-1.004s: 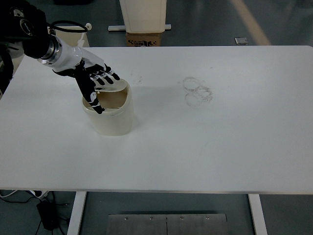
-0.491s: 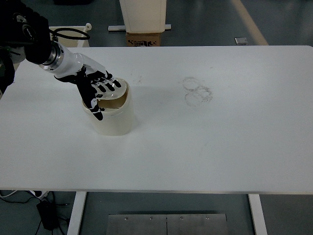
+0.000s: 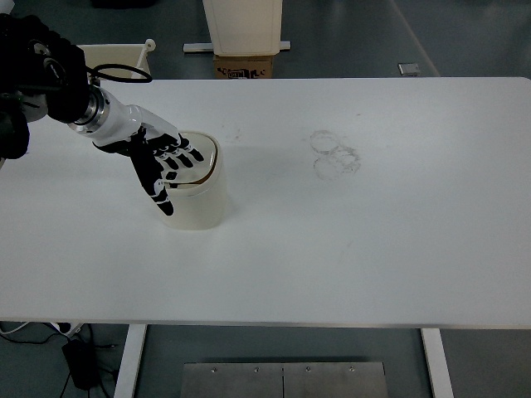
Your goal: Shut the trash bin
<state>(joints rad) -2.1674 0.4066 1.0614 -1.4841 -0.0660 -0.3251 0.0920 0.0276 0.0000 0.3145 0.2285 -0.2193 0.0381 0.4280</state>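
Black-and-white five-fingered left hand (image 3: 162,162) reaching in from upper left, fingers spread flat, gripping nothing, palm pressed on the lid. Directly beneath it: cream plastic trash bin (image 3: 195,199), upright on left part of white tabletop (image 3: 373,240). Lid appears nearly level; remaining push judged straight downward. Right hand absent.

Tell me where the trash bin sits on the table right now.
In the head view the trash bin stands on the left part of the white table, under the left hand, left of faint ring marks.
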